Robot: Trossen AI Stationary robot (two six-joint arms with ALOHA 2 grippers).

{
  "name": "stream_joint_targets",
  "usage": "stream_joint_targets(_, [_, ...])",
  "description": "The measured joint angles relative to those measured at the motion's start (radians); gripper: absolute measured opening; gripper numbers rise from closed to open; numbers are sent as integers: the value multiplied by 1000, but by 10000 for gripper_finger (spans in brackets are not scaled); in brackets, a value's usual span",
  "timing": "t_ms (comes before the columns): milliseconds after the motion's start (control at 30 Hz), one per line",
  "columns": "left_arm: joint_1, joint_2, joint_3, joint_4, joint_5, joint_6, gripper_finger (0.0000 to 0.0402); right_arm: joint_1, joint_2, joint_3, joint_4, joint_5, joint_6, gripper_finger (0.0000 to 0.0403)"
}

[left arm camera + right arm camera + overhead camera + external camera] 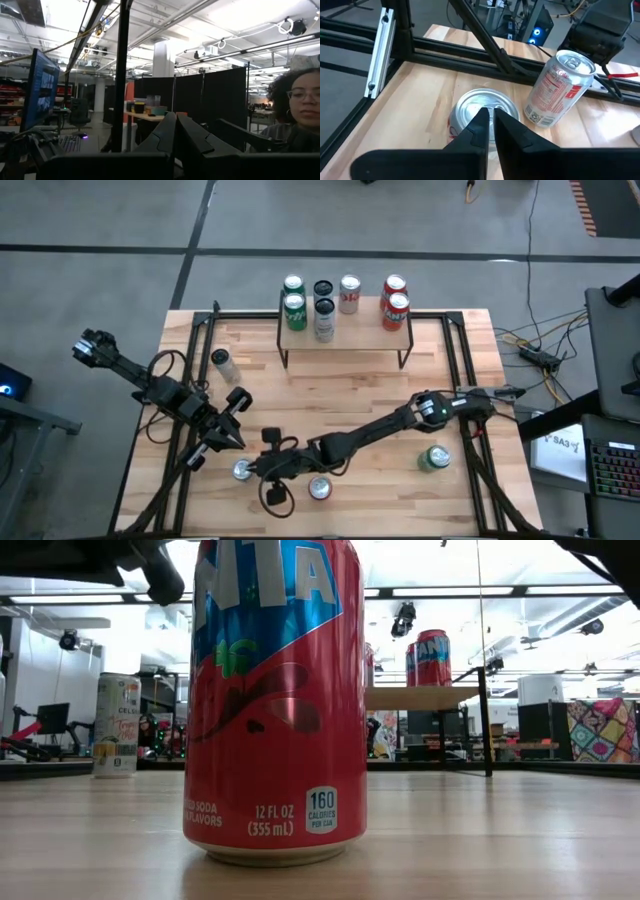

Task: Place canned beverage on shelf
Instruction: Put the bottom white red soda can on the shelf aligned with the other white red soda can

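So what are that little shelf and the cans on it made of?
The shelf looks like a light, pale wood board, going by its visible grain, on thin black legs that are probably painted metal. The cans, such as the red can, seem to be thin aluminium: shiny silver tops with pull tabs and glossy printed sides, as on the big red can in the low view.

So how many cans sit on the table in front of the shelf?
4: left can farther back, two front cans, green can at right. Others may be hidden.
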Motion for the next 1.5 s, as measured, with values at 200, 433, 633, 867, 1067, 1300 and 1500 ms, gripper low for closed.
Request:
stream_joint_targets(200, [0, -2, 0, -6, 0, 0, 0, 0, 0, 0, -4, 0, 0, 84])
stream_joint_targets(433, [0, -2, 0, -6, 0, 0, 0, 0, 0, 0, -14, 1, 53, 242])
stream_joint_targets(633, [0, -2, 0, -6, 0, 0, 0, -4, 0, 0, -47, 38, 94, 373])
stream_joint_targets(867, [0, -2, 0, -6, 0, 7, 0, -11, 7, 0, -40, -8, 78, 399])
stream_joint_targets(1067, [0, -2, 0, -6, -6, 17, 0, -23, 18, -1, -43, -53, 92, 400])
stream_joint_targets(1300, [2, -2, 0, -6, -9, 26, 0, -33, 18, -1, -43, -97, 112, 400])
stream_joint_targets(1500, [2, -5, 3, -5, -10, 31, 0, -35, 18, -1, -36, -109, 105, 400])
